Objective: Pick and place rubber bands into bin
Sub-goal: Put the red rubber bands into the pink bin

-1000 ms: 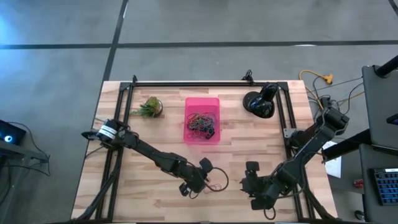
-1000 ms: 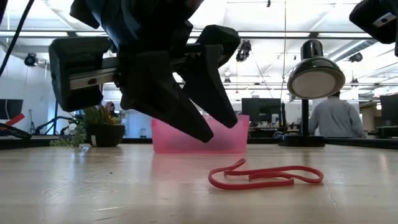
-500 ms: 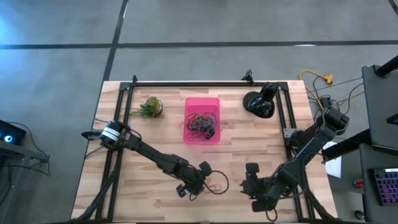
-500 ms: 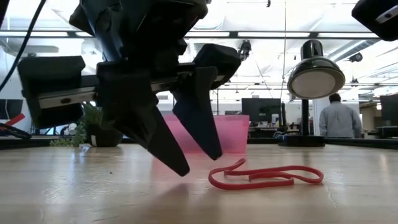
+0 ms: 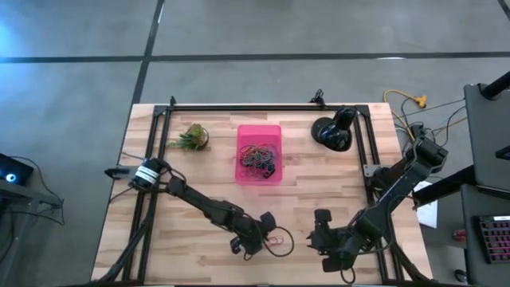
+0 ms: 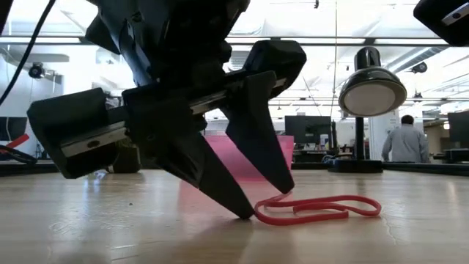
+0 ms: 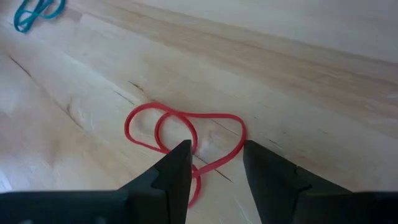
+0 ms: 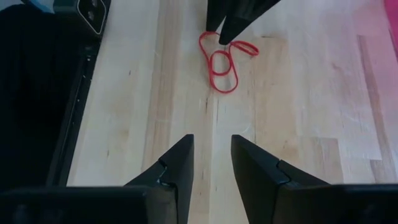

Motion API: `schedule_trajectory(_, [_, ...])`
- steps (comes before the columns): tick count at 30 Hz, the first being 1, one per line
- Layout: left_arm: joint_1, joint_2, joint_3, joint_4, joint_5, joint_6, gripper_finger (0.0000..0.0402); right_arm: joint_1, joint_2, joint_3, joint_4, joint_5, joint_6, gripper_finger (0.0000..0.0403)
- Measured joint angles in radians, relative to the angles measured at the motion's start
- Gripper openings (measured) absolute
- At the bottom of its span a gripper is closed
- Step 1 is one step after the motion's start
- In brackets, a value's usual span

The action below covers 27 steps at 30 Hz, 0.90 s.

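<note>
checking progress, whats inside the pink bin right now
The pink bin holds a tangled pile of rubber bands in red, yellow, green and dark colours. Bands lower in the pile are covered, so no count is possible.

Only rubber bands lie on the wood table [image 5: 191, 239] near the left gripper [image 6: 265, 202]; plant [image 5: 190, 137] and lamp [image 5: 331, 131] stand well apart.

No text, label, brand, number or sign can be read in any view.

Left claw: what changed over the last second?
The left claw dropped to the table, its open tips now straddling one end of the red rubber band; nothing gripped yet. The band, pink bin and right claw kept their places.
</note>
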Motion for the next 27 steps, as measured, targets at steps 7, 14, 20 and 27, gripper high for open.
schedule_trajectory(7, [0.001,0.001,0.039,-0.079,-0.002,-0.031,0.0132,0.0,0.0,-0.002,0.001,0.0,0.0,0.0091])
schedule_trajectory(14, [0.008,0.003,0.098,-0.22,0.009,-0.065,0.0132,0.0,0.0,-0.002,0.002,0.0,0.0,0.0082])
schedule_trajectory(20, [0.009,0.003,0.104,-0.224,0.031,-0.049,0.0132,0.0,0.0,-0.002,0.002,0.001,0.0,0.0077])
schedule_trajectory(27, [0.008,0.008,0.108,-0.216,0.066,-0.007,0.0132,0.0,0.0,-0.002,0.002,0.004,0.0,0.0081])
